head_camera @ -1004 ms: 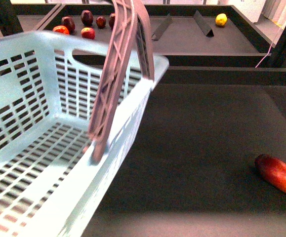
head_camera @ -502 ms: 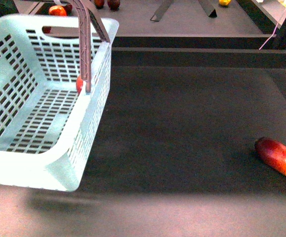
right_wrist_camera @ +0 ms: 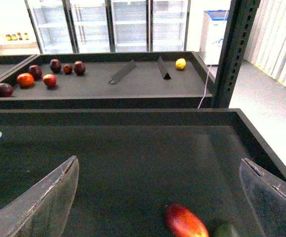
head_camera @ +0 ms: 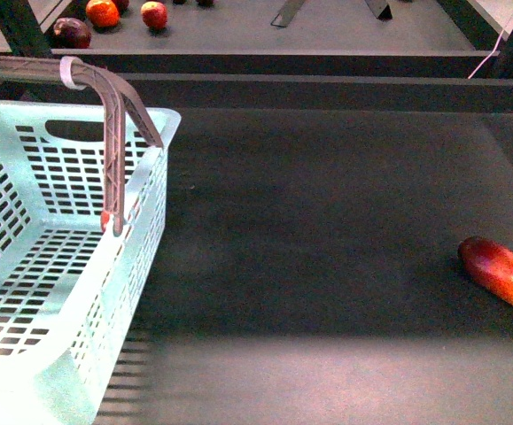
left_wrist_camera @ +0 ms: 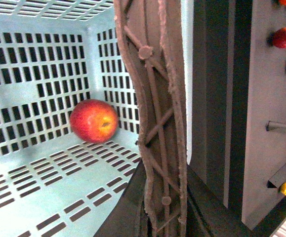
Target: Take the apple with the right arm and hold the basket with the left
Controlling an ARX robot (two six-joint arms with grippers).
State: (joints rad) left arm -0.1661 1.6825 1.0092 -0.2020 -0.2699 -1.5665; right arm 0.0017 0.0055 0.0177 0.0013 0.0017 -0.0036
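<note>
- The apple (left_wrist_camera: 94, 120) lies inside the basket (head_camera: 34, 390), on its slotted floor close to a corner where two walls meet. In the front view only a red sliver of it shows, beside the foot of the handle (head_camera: 114, 150).
- The handle stands raised above the basket's right wall, and a white band (head_camera: 73, 73) is wrapped round its top bend. In the left wrist view the handle fills the middle of the picture.
- The left wrist view shows the left gripper's fingers on both sides of the handle, gripping it.
- The basket sits at the left of the dark tray (head_camera: 327, 221), with its far right corner near the tray's raised back rim. It runs out of the front view on the left and at the bottom.
- A broad stretch of tray floor lies between the basket's right wall and the mango (head_camera: 500, 273). The mango lies near the tray's right edge, well apart from the basket.
- The right gripper (right_wrist_camera: 160, 168) hangs over that open stretch with its fingers (right_wrist_camera: 44, 202) spread wide and holding nothing. The mango lies beneath it.
- Beyond the back rim, a farther shelf holds small red fruits (head_camera: 103, 12).
</note>
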